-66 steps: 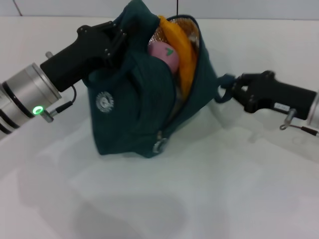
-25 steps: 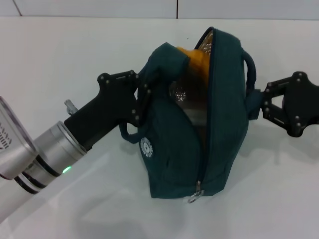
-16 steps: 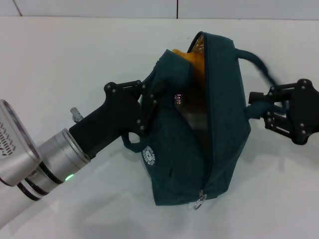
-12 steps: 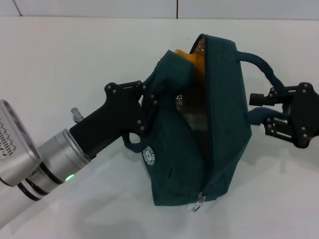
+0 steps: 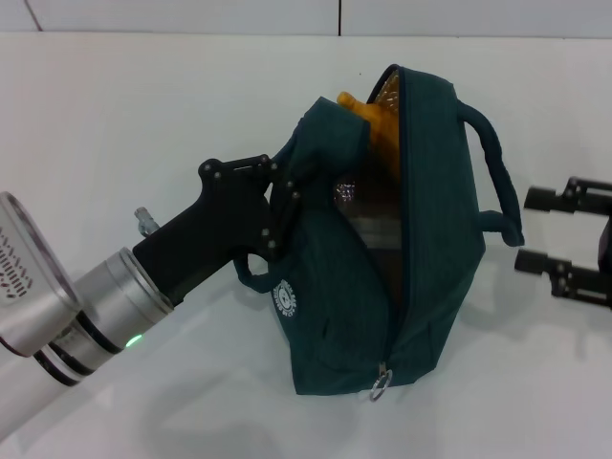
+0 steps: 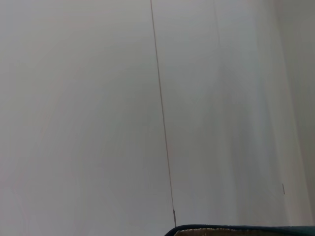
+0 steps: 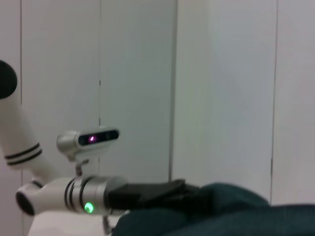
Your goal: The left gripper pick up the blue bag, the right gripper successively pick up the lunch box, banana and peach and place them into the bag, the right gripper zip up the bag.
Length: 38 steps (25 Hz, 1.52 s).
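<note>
- The blue bag is stood on the bench, near its middle, with the mouth kept open so the zip can be reached.
- The banana is seen sticking out at the top.
- The left tool is closed on the bag's near wall to steady it.
- The right tool is held open and empty, just beside the handle.
- The ring pull is judged the next target.

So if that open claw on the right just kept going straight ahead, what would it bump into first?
Most likely the blue bag: the right gripper points at its side, just past the handle. Height is hard to judge.
</note>
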### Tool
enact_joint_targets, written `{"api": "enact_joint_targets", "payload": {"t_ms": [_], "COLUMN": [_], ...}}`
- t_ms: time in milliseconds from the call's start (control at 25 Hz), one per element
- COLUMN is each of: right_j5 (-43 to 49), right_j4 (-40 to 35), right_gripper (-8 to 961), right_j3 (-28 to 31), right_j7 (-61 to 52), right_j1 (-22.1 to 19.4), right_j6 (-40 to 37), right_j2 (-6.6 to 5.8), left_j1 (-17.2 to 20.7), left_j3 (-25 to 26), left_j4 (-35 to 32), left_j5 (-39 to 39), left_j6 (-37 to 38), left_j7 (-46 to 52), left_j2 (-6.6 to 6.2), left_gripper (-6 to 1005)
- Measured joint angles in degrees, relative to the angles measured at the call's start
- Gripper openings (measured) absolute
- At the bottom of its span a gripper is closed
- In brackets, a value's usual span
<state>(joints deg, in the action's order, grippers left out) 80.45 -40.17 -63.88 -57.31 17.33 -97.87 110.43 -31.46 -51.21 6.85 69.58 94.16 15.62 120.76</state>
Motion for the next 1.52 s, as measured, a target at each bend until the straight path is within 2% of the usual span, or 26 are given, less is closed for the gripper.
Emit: {"api": "enact_joint_targets", "payload": {"t_ms": [80, 200, 440, 560, 720, 880, 960, 1080, 1200, 1520], "right_j5": [2.08, 5.22, 5.93, 6.59, 11.42, 19.3, 21.31, 21.46, 21.2, 17.1], "right_j4": [0.11, -0.16, 0.87, 1.12, 1.41, 3.43, 6.22, 10.1, 12.32, 12.57], "right_gripper": [600, 595, 589, 588, 587, 586, 585, 584, 585, 584], "right_j3": [0.04, 0.6, 10.58, 12.48, 8.82, 4.33, 0.11, -6.18, -8.94, -12.39], "right_j7": [0.07, -0.52, -1.22, -0.92, -1.56, -5.79, -8.65, -11.89, -13.79, -13.5], "right_j1": [-0.04, -0.06, -1.6, -2.31, -0.73, 3.91, 7.11, 10.94, 13.08, 13.21], "right_j6": [-0.31, -1.68, -10.9, -17.05, -18.5, -12.12, -6.83, -1.06, 2.98, 7.32], "right_j2": [-0.07, -0.06, 1.13, 1.13, 1.46, 4.31, 4.91, 5.21, 5.55, 5.77], "left_j1": [-0.07, -0.15, -0.03, 0.12, 0.38, 0.02, -0.19, -0.35, -0.37, -0.34], "left_j3": [0.04, 0.06, 0.15, 0.23, 0.25, 0.19, -0.08, -0.19, -0.22, -0.05], "left_j4": [0.0, -0.14, -0.32, -0.16, -0.16, -0.02, 0.03, 0.04, 0.04, 0.01], "left_j5": [-0.01, -0.04, -0.91, -2.13, -2.07, -1.8, -1.53, -1.1, -0.93, -0.85], "left_j6": [-0.06, -0.1, -0.15, -0.18, -0.19, -0.54, -0.66, -0.52, -0.54, -0.63], "left_j7": [0.04, 0.0, 0.48, 1.7, 2.03, 2.07, 2.31, 3.34, 4.36, 4.59], "left_j2": [0.0, 0.0, 0.0, 0.0, 0.0, 0.0, 0.0, 0.0, 0.0, 0.0], "left_gripper": [85, 85, 86, 87, 88, 88, 89, 89, 90, 91]}}
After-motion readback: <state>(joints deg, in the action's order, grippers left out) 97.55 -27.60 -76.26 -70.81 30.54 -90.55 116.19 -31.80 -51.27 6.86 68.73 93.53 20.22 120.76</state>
